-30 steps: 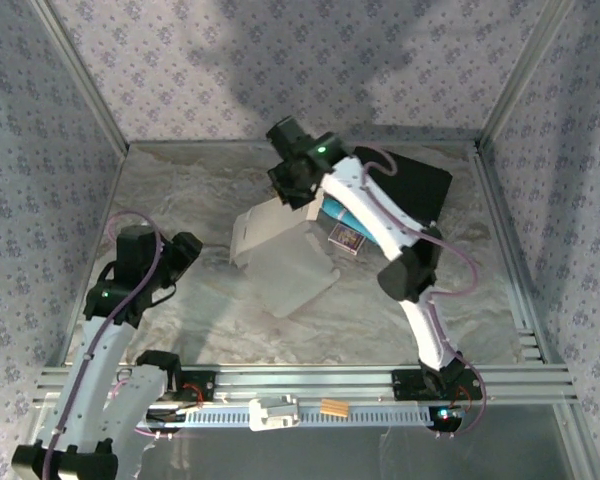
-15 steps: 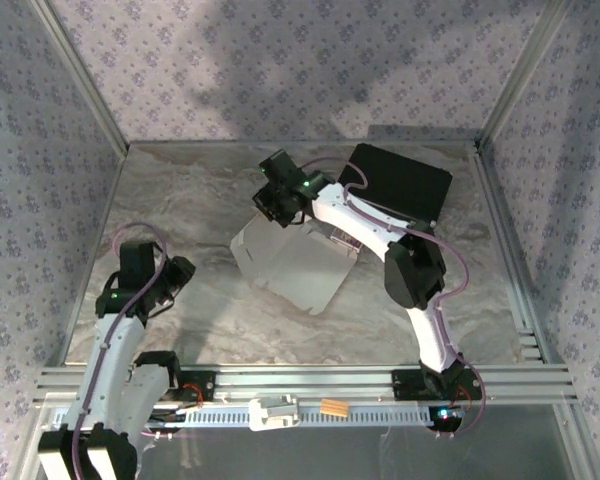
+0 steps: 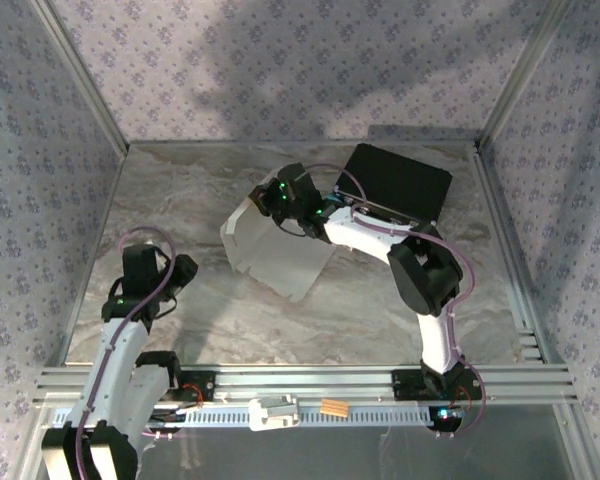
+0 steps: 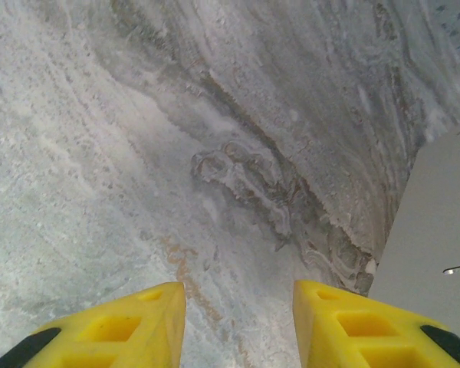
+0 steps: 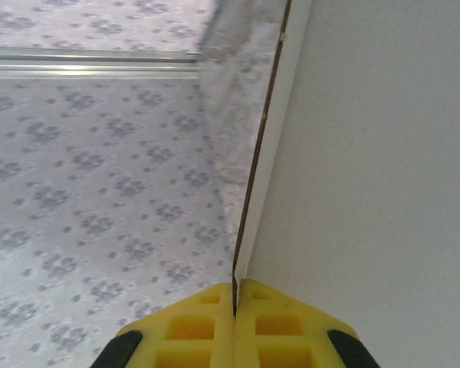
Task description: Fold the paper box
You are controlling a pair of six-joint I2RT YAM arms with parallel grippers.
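The paper box [image 3: 277, 257] is a white cardboard sheet, tilted, at the middle of the marble table. My right gripper [image 3: 270, 199] is at its far edge. In the right wrist view the yellow fingers [image 5: 192, 331] are shut on the thin cardboard edge, and the white panel [image 5: 383, 153] rises to the right. My left gripper [image 3: 178, 274] hovers left of the box and apart from it. In the left wrist view it [image 4: 239, 310] is open over bare marble, and a corner of the box [image 4: 437, 230] lies at the right.
A black case [image 3: 398, 183] lies at the back right, just behind the right arm. Patterned walls and aluminium posts close in the table on three sides. A metal rail [image 3: 380, 382] runs along the near edge.
The right gripper has swung left and lower with the box edge, which tips the sheet leftward. The left arm has drawn back toward the near edge, and its jaws have narrowed.
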